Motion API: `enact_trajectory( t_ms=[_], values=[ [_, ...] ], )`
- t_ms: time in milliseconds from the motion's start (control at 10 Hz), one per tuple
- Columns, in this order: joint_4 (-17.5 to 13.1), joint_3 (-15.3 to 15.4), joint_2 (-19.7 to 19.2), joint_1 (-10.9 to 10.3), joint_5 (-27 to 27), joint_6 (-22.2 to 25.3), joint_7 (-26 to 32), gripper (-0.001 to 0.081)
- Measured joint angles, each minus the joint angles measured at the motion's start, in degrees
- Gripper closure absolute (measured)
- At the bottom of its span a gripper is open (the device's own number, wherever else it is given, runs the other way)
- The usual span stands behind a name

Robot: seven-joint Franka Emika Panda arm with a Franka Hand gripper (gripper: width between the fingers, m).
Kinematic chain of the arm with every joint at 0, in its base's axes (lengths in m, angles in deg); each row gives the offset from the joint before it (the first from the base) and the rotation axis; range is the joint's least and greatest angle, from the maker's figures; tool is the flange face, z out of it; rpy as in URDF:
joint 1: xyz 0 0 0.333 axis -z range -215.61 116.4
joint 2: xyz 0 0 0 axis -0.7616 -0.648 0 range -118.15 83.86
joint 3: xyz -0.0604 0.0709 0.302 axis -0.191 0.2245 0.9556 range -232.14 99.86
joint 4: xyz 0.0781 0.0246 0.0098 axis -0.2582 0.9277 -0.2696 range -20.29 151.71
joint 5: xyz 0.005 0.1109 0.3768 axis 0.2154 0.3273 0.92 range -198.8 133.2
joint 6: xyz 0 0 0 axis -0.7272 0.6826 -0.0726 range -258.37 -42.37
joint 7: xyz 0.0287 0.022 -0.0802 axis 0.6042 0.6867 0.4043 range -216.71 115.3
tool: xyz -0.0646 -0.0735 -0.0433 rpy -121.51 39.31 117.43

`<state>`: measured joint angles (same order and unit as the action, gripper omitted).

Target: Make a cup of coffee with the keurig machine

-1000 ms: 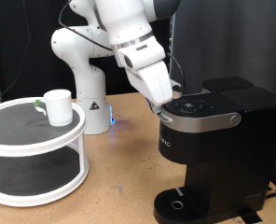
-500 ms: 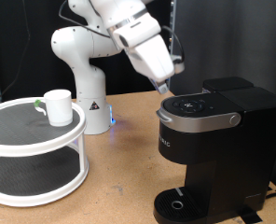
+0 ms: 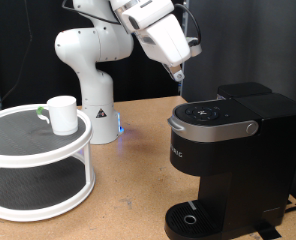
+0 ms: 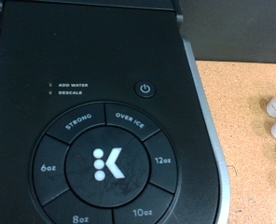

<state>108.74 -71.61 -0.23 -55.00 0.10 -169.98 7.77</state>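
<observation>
gripper (image 3: 178, 76) above keurig machine (image 3: 228, 160), grip state unclear | cup (image 3: 61, 114) on round shelf (image 3: 38, 145), contents unseen

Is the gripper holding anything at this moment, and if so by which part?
Nothing is held. The gripper hangs in the air above the keurig machine, nothing between its fingertips. The cup stands untouched on the white tiered stand.

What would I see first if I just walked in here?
Probably the big black keurig machine at the exterior view's right, with its lid shut and round buttons on top. The white robot arm's claw hangs in the air just above it, holding nothing. Over at the left, a white cup sits on the top shelf of a round white stand.
</observation>
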Motion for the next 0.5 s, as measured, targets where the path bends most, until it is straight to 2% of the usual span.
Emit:
enact_trajectory(
  t_ms=[500],
  values=[
    [0.00, 0.23, -0.05, 0.00, -2.23, 0.74, -0.29, 0.0799]
  ],
)
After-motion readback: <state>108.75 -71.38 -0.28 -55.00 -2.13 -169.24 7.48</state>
